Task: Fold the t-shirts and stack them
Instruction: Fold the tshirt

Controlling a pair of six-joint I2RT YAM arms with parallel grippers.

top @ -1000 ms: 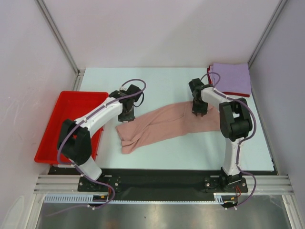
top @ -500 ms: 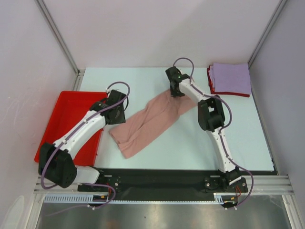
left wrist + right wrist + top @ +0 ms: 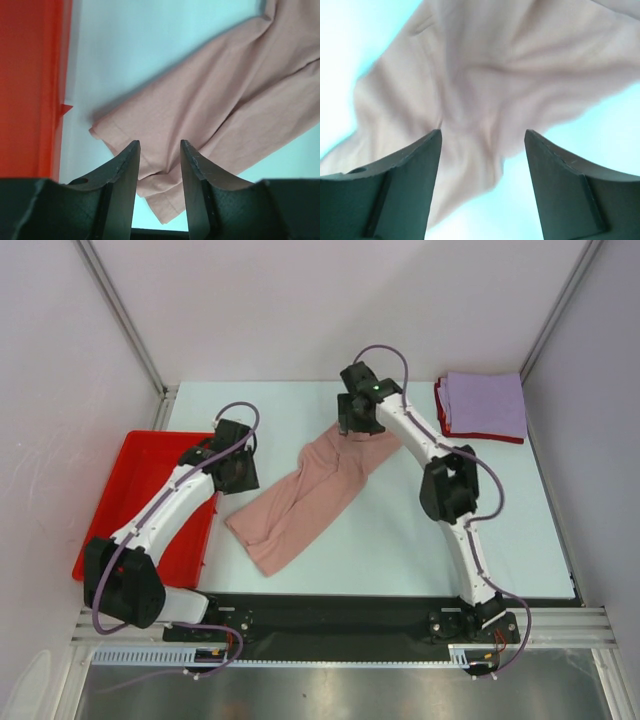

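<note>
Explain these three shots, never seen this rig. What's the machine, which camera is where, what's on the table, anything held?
It is two small robot arms bolted at the near edge of a table, each ending in a pincer-like claw. The wide picture comes from a fixed camera above and behind them. The other two come from cameras on the wrists, looking out past the jaws. On the table lies a dusty-pink t-shirt, bunched and stretched diagonally. At the far right sits a folded lavender t-shirt on a folded red one. A red tray stands at the left. The left gripper is by the pink shirt's near-left end, the right gripper over its far end. Both have their jaws apart; neither holds anything.
</note>
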